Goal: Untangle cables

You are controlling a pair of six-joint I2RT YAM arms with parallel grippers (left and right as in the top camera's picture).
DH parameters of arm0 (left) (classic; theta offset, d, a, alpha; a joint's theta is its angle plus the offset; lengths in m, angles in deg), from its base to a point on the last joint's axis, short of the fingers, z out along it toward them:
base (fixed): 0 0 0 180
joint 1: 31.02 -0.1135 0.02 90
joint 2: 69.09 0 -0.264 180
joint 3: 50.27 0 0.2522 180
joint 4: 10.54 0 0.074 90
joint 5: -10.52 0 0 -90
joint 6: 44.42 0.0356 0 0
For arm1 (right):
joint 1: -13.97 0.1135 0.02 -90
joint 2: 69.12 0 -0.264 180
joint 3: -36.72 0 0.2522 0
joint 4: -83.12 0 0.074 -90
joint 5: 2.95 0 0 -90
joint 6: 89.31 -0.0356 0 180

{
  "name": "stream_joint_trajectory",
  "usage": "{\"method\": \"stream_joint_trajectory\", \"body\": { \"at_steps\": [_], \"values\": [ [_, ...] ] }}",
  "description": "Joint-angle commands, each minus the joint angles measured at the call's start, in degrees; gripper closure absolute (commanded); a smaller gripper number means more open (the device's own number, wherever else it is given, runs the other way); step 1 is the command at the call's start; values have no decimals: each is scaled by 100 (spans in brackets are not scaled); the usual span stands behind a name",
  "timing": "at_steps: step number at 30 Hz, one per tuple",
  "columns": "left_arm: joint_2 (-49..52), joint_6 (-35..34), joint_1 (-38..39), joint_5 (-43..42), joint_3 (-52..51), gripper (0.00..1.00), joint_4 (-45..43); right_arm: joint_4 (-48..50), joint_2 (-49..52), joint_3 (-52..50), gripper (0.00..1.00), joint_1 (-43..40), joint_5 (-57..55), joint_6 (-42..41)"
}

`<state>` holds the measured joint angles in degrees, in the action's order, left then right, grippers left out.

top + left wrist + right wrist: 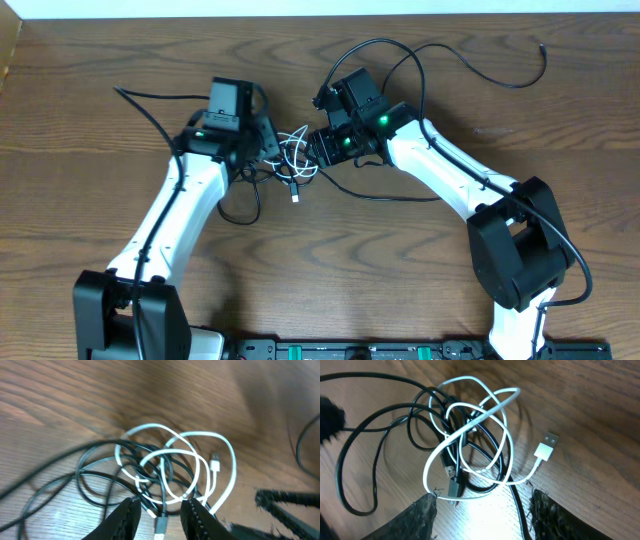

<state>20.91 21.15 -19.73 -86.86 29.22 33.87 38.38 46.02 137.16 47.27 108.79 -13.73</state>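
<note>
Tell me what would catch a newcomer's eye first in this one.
The knot of white cord looped through black cord sits at the middle of the table. Both arms flank it closely: the left gripper has its fingers either side of a few strands, and the right gripper stands partly open over the tangle. The white cord's silver plug lies free beside the knot.

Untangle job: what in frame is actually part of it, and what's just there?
Part of the job:
- white cord and black cord, looped through each other
- left gripper and right gripper, both open at the tangle

Just there:
- wooden table
- thick black arm wires
- black rail at the bottom edge of the overhead view
</note>
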Motion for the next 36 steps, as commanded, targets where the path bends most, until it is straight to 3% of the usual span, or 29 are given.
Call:
{"method": "stream_joint_trajectory", "body": {
  "at_steps": [1, 14, 26, 27, 29, 36],
  "values": [
    [302, -144, 133, 59, -223, 68, 17, -87, 105, 52, 42, 13, -83, 125],
    [1462, -142, 24, 767, -227, 69, -868, 26, 105, 52, 41, 83, 22, 190],
    [1987, -140, -109, 728, -369, 69, -1145, 647, 107, 52, 39, 87, 22, 212],
    [1991, -140, -111, 697, -369, 70, -1152, 643, 107, 52, 39, 87, 22, 236],
    [1991, -140, -127, 697, -369, 85, -1158, 632, 107, 52, 39, 87, 20, 251],
    [2168, -260, -136, 1198, -369, 78, -1202, 586, 107, 52, 39, 87, 22, 251]
  ]
}}
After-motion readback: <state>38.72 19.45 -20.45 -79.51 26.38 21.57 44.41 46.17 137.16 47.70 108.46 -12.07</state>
